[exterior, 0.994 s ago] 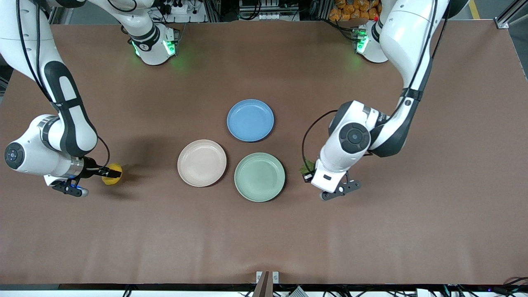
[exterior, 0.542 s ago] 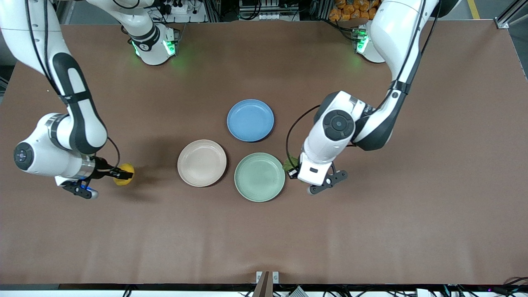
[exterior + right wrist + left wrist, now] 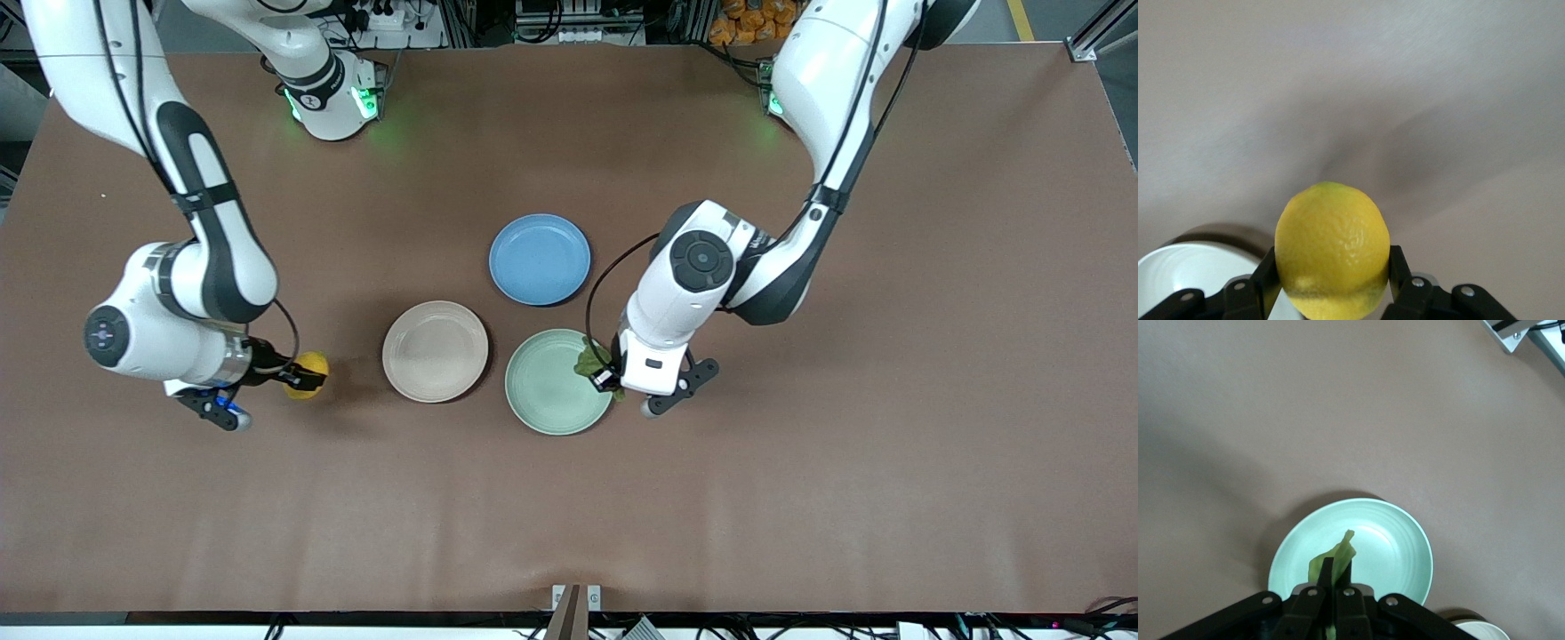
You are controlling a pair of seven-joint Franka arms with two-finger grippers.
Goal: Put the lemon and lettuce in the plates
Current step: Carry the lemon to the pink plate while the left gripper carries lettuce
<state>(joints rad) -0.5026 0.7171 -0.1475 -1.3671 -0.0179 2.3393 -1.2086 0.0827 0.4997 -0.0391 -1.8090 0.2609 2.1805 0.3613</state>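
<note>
The right hand (image 3: 302,377) is squeezing the firm, rollable lemon (image 3: 1332,248) across its middle, over the worktop (image 3: 800,498) toward the right arm's edge; the left hand (image 3: 604,377) is pinching the limp, light lettuce (image 3: 1332,557) by one edge above the mint plate (image 3: 1405,547).

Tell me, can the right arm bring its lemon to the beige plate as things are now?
Probably yes. The right gripper holds the lemon over bare table beside the beige plate, with nothing between. The left gripper holds the lettuce over the green plate.

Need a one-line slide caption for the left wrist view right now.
Left gripper holds the lettuce above the mint green plate.
</note>
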